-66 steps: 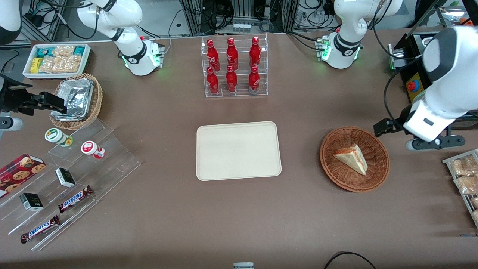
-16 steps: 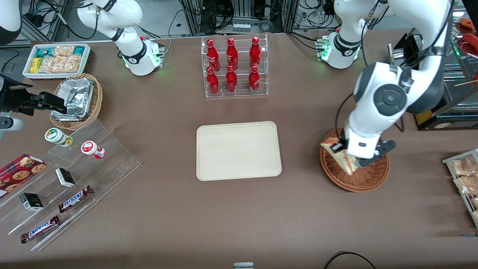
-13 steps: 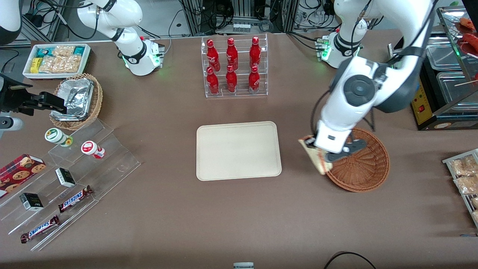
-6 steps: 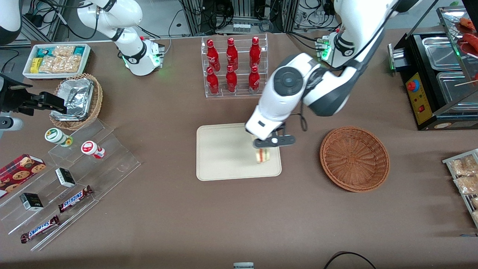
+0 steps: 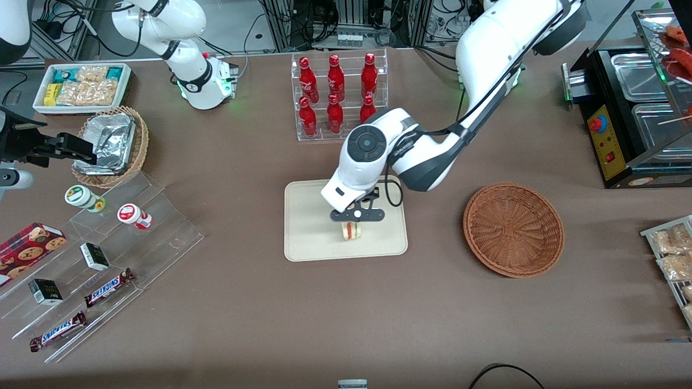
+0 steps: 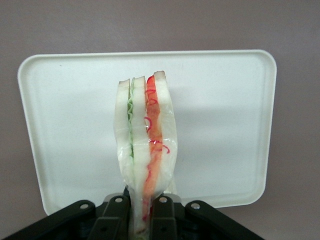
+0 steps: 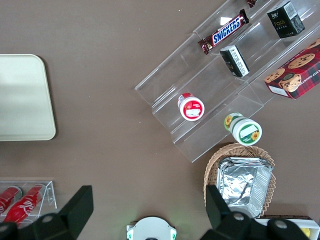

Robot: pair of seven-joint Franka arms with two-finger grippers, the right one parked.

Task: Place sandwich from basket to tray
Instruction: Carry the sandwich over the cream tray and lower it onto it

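The sandwich (image 6: 145, 150) is already out of the basket (image 5: 513, 229) and is hanging over the tray (image 5: 308, 237), so most of the job looks done from where I'm standing. The gripper (image 5: 357, 216) is pinching the wedge's upper end between its two fingers (image 6: 116, 212), with the layered edge pointing down at the tray's cream surface. I can't tell whether the wedge is touching the tray yet; the wrist view suggests it is hanging above it. What seems left is the lowering, the letting go and the arm pulling clear.

Taking the tray as the landmark: the basket is sitting well apart from it toward the working arm's end of the table, and nothing is lying in it now. The bottle rack (image 5: 339, 97) is standing farther from the front camera than the tray.

Counting: one sandwich, one tray, one reddish-brown basket. Six red bottles (image 5: 335, 113) are standing in the rack. Toward the parked arm's end from the tray, two Snickers bars (image 5: 108, 288) are lying on the clear steps (image 5: 162, 216), together with two small round cups (image 5: 132, 215) and two small dark boxes (image 5: 94, 256).
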